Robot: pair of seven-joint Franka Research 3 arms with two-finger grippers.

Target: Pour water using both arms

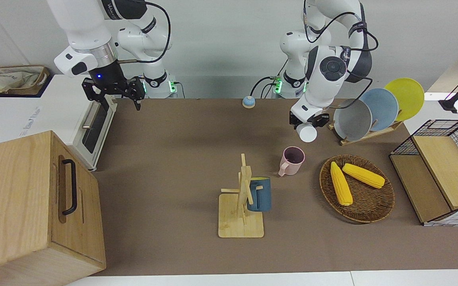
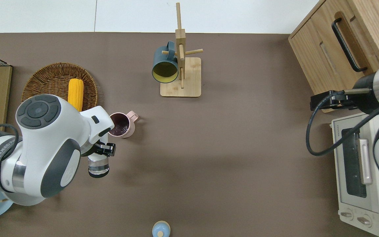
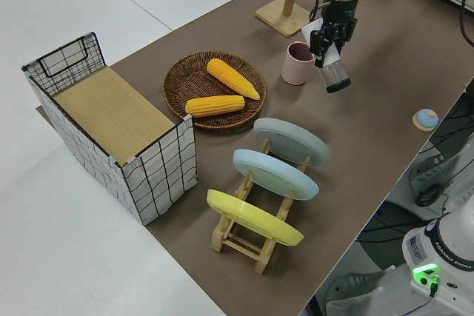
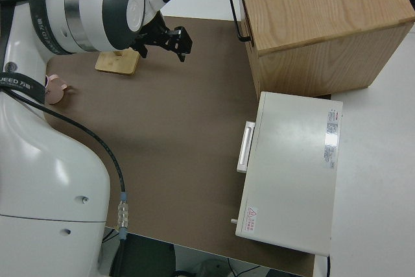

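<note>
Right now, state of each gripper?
Left gripper: shut on a white-and-clear container, tilted, beside the pink mug.
Right gripper: fingers open, holding nothing, by the toaster oven.

Front camera faces robots, overhead looks straight down, both sharing the pink mug [image 1: 292, 159], side cameras raised

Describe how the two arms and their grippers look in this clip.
Both arms are glossy white, rounded jointed segments with dark grey joint caps and black rings, black cables looping alongside. Each ends in a small black two-finger gripper. Green lights glow at the bases.
</note>
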